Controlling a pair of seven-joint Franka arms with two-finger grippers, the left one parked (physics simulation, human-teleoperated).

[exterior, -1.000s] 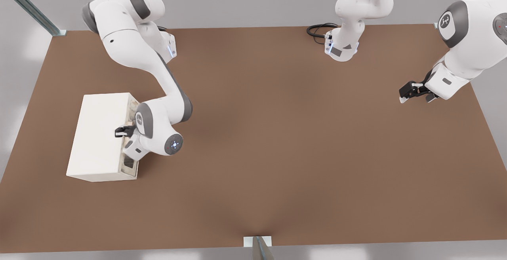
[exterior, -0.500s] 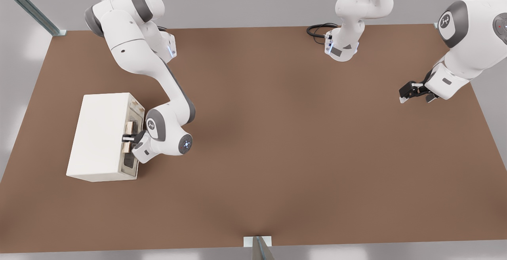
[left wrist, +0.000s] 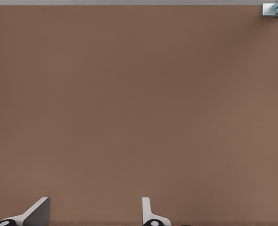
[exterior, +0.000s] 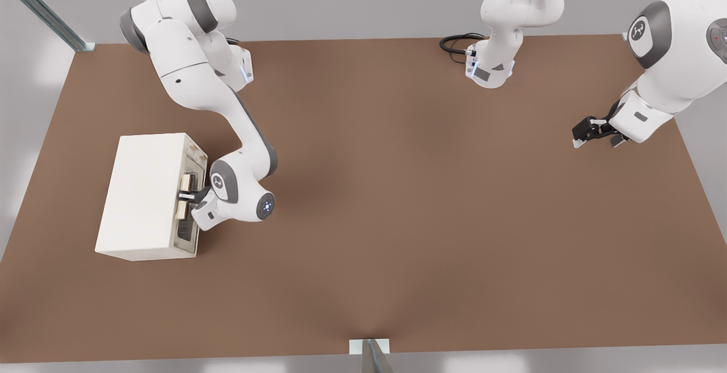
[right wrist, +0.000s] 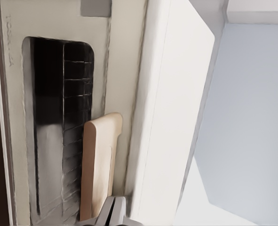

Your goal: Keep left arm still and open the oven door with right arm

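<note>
**Right gripper at the oven handle, door not yet pulled down**

A wide brown table [exterior: 397, 219] fills the scene, with a pale grey wall behind it and metal frame posts at the edges.

Nearest to the wrist camera is the gripper [right wrist: 111, 212]. Only the ends of its grey fingers [right wrist: 108, 209] show there, lying close together beside the lower end of the handle [right wrist: 99, 165]. In the front view the gripper [exterior: 187, 195] reaches across the middle of the handle [exterior: 185, 196], but it is closed beside the bar, not around it, and any contact is partly hidden.

Just behind the handle is the oven door [right wrist: 59, 117], a cream frame with a dark window. It is still shut, flush with the oven body. The oven [exterior: 145, 194] sits on the table at the front view's left, with the door facing the front view's right.

The door is probably stiff and turns on a hinge, while the box looks light, so a hard pull may drag the whole oven. The tan bar is the right place to hold, near its middle.

The right arm [exterior: 193, 72] comes from its base at the far edge, bends down over the table, and its wrist is turned sideways toward the door.
</note>
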